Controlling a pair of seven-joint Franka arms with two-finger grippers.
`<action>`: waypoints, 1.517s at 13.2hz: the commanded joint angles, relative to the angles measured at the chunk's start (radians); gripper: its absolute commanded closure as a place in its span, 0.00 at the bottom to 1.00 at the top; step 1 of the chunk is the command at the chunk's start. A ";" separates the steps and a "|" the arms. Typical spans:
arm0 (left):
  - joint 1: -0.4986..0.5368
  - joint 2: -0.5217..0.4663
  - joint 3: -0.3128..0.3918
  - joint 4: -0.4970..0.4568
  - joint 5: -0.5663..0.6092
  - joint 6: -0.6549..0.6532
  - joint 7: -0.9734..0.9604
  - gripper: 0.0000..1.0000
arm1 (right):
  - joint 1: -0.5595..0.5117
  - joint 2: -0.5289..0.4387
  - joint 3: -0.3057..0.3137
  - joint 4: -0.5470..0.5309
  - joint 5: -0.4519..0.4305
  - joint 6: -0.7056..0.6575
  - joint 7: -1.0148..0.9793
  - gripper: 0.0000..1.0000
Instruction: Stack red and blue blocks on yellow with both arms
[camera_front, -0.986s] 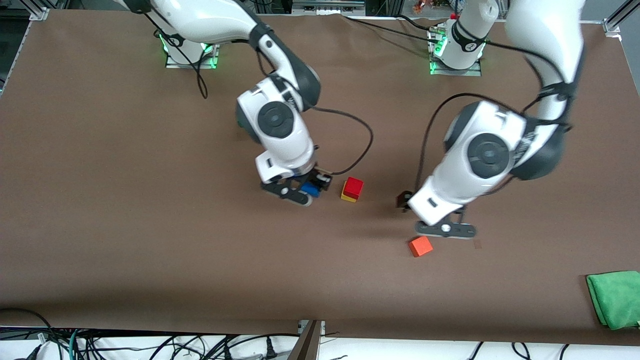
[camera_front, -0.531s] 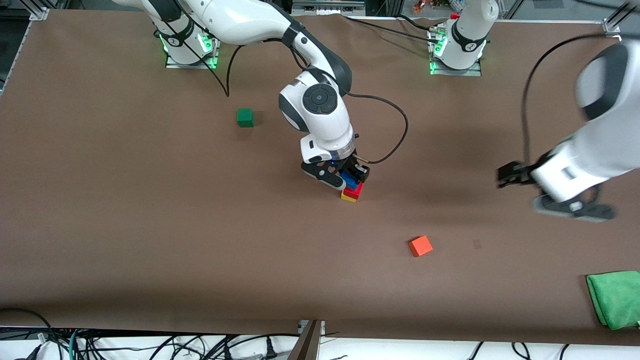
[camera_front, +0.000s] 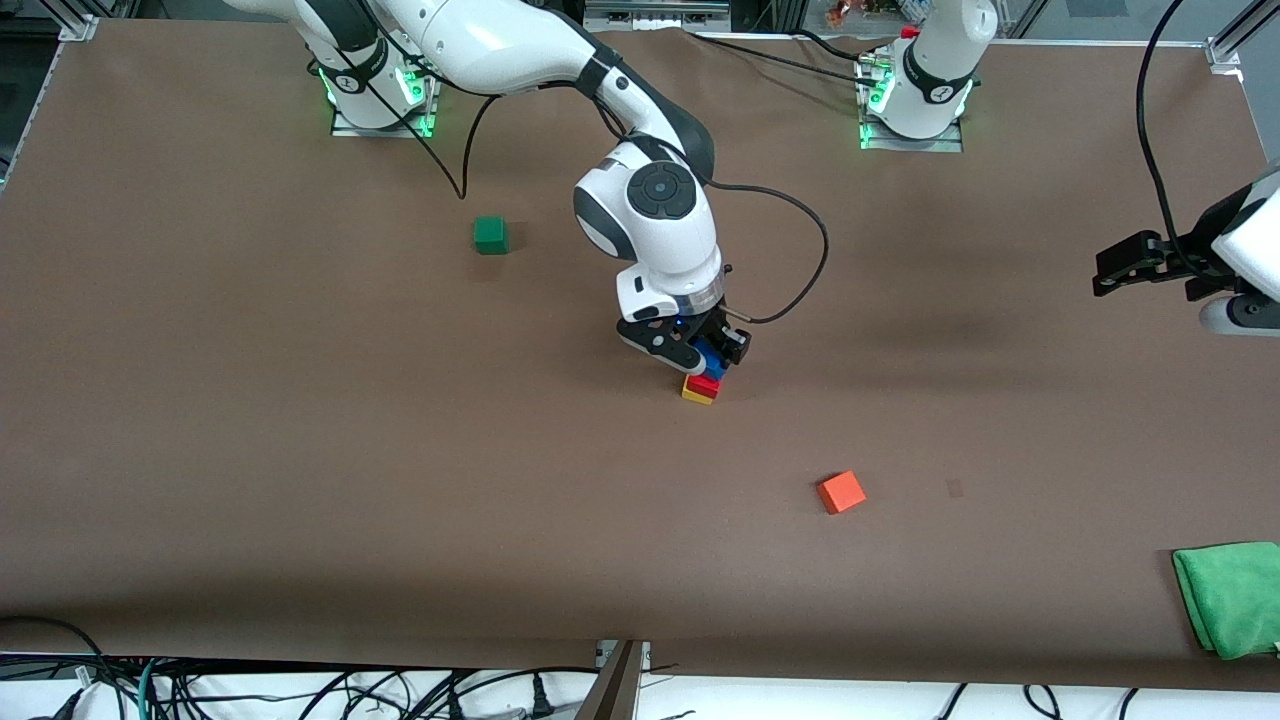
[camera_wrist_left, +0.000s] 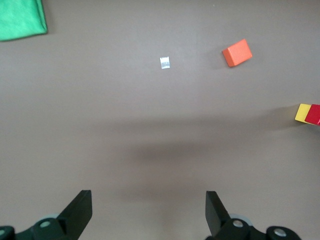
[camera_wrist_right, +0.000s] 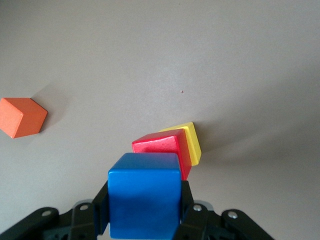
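The red block (camera_front: 706, 383) sits on the yellow cube (camera_front: 696, 395) near the table's middle. My right gripper (camera_front: 700, 355) is shut on the blue block (camera_front: 711, 359) and holds it just above the red block. The right wrist view shows the blue block (camera_wrist_right: 144, 195) between the fingers, with the red block (camera_wrist_right: 162, 149) and yellow cube (camera_wrist_right: 192, 141) below it. My left gripper (camera_front: 1140, 268) is open and empty, raised over the left arm's end of the table. The left wrist view shows its gripper (camera_wrist_left: 149, 212) over bare table, with the yellow cube (camera_wrist_left: 303, 112) at the frame's edge.
An orange cube (camera_front: 841, 492) lies nearer the front camera than the stack. A dark green cube (camera_front: 490, 235) lies toward the right arm's end, farther from the camera. A green cloth (camera_front: 1228, 597) lies at the front corner at the left arm's end.
My right gripper carried the blue block over to above the red-on-yellow stack. My left arm drew away from the orange cube toward its own end of the table and rose.
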 joint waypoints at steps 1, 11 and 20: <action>0.008 -0.003 0.004 -0.020 -0.035 0.009 0.001 0.00 | 0.008 0.028 -0.009 0.041 -0.040 -0.003 0.023 0.42; 0.014 0.001 0.003 -0.015 -0.034 0.007 -0.004 0.00 | -0.027 -0.008 -0.017 0.050 -0.038 -0.096 0.003 0.00; 0.012 0.003 0.003 -0.012 -0.025 0.007 -0.007 0.00 | -0.391 -0.463 -0.017 -0.140 0.165 -0.513 -0.758 0.00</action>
